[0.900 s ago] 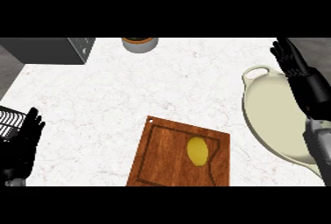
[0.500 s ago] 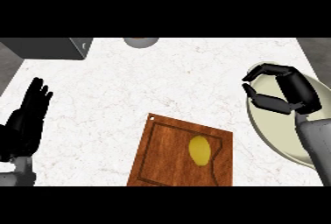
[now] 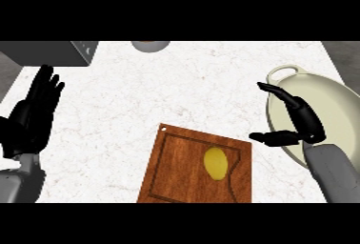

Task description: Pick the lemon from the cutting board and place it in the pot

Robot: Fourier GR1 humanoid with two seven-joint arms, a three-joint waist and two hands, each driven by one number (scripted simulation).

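1. Right hand [image 3: 304, 125] has slid from above the pot [image 3: 330, 102] toward the board [image 3: 179, 171] since 0.5 s ago; it is spread and empty.
2. Lemon [image 3: 216, 163] lies on the board at the counter's [image 3: 175, 86] front edge; the pot is at its right edge.
3. Left hand [image 3: 28, 119] rests open at the left edge.
4. Reach step, I judge: next, cover the lemon and close.

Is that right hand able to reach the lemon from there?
Probably yes: the right hand is open by the pot, with only bare counter and board between it and the lemon.

Yellow lemon [image 3: 216, 162], brown cutting board [image 3: 175, 176], cream pot [image 3: 330, 107]
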